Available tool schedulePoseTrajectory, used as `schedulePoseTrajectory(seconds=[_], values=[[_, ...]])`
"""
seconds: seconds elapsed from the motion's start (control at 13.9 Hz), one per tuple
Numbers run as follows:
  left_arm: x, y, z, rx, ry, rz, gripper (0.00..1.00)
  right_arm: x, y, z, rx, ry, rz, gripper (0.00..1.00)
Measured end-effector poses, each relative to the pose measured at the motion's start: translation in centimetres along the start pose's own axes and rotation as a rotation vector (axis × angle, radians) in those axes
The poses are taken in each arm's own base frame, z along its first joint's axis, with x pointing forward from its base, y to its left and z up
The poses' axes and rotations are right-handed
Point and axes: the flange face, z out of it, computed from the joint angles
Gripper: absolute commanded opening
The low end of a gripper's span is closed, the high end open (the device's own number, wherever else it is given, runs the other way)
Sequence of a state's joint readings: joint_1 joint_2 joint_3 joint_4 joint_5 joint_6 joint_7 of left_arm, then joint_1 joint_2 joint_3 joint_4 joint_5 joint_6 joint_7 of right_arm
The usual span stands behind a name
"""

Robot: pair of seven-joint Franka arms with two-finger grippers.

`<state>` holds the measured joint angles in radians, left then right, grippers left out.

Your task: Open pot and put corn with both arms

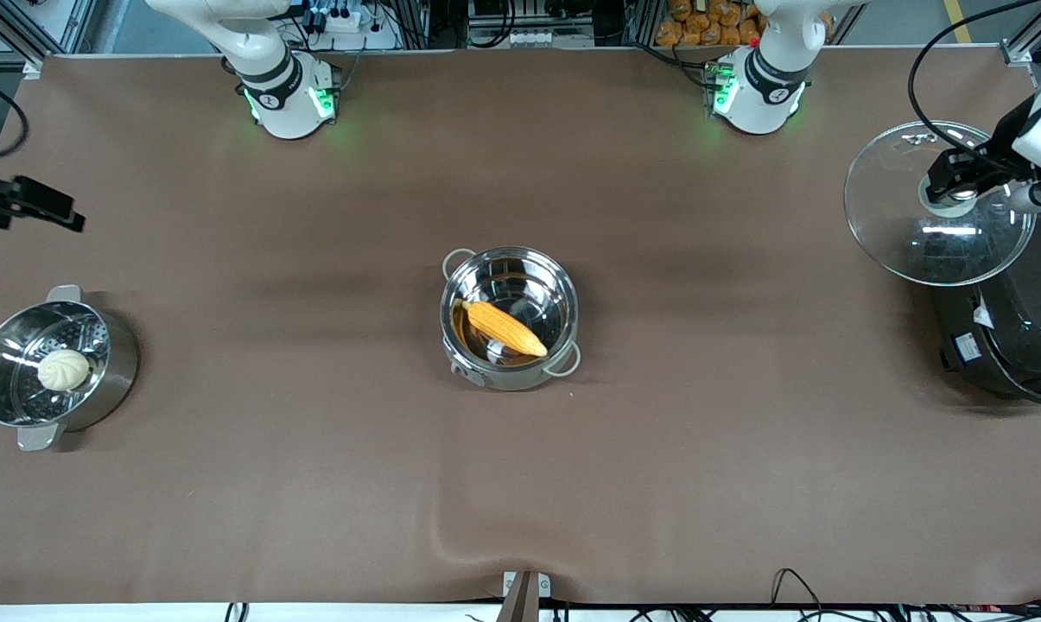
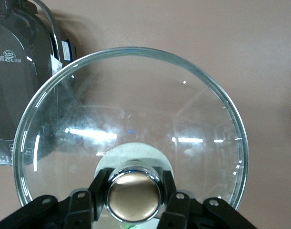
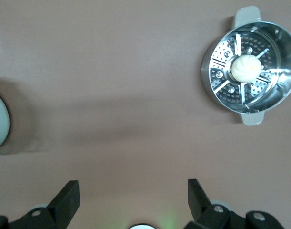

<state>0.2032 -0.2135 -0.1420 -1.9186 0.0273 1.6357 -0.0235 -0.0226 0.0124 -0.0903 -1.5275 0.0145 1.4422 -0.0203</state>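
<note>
The shiny pot [image 1: 569, 298] stands uncovered in the middle of the table. The yellow-orange corn [image 1: 504, 329] lies slantwise inside it. Its glass lid [image 1: 909, 233] hangs in the air at the left arm's end of the table, partly over the black cooker. My left gripper [image 1: 959, 186] is shut on the lid's round metal knob [image 2: 134, 195], and the glass dome [image 2: 135, 95] spreads out below the fingers. My right gripper [image 1: 64, 216] is up over bare table at the right arm's end, open with nothing between its fingers [image 3: 133, 191].
A steel steamer pot [image 1: 116, 363] with a pale bun [image 1: 63, 370] stands nearer the front camera at the right arm's end, also in the right wrist view [image 3: 209, 83]. A big black electric cooker [image 1: 1021, 345] sits under the held lid.
</note>
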Motion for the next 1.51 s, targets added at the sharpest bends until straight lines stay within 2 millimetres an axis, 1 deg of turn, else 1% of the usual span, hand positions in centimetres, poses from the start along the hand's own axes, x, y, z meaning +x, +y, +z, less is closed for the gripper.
schedulePoseTrajectory(seconds=[0.07, 0.14, 0.36, 0.43, 0.79, 1.08, 1.22, 1.51], values=[[0.0, 0.0, 0.3, 0.001, -0.001, -0.008, 0.0, -0.2, 0.0, -0.6, 0.001, 0.007, 0.018, 1.0], [0.0, 0.4, 0.6, 0.003, -0.003, -0.025, 0.0, -0.2, 0.0, -1.0, 0.003, 0.014, 0.034, 1.0], [-0.3, 2.7, 1.7, 0.017, 0.008, -0.039, 0.0, -0.2, -0.8, -1.4, 0.011, 0.023, 0.094, 1.0], [-0.5, 3.0, 2.3, 0.02, 0.013, -0.044, 0.0, -0.2, -0.9, -1.4, 0.011, 0.024, 0.101, 1.0], [-0.8, 3.2, 6.0, 0.016, 0.045, -0.083, 0.0, -0.2, -0.4, -1.5, 0.012, 0.027, 0.108, 1.0], [-0.9, 3.7, 9.3, -0.053, 0.05, -0.117, 0.0, -0.2, -0.9, -1.5, 0.012, 0.031, 0.09, 1.0], [-1.0, 4.1, 10.5, -0.055, 0.067, -0.137, 0.0, -0.1, -1.1, -1.5, 0.011, 0.03, 0.07, 1.0], [-1.5, 7.1, 13.1, -0.045, 0.103, -0.14, 0.0, -0.1, -1.5, -1.4, 0.01, 0.029, 0.051, 1.0]])
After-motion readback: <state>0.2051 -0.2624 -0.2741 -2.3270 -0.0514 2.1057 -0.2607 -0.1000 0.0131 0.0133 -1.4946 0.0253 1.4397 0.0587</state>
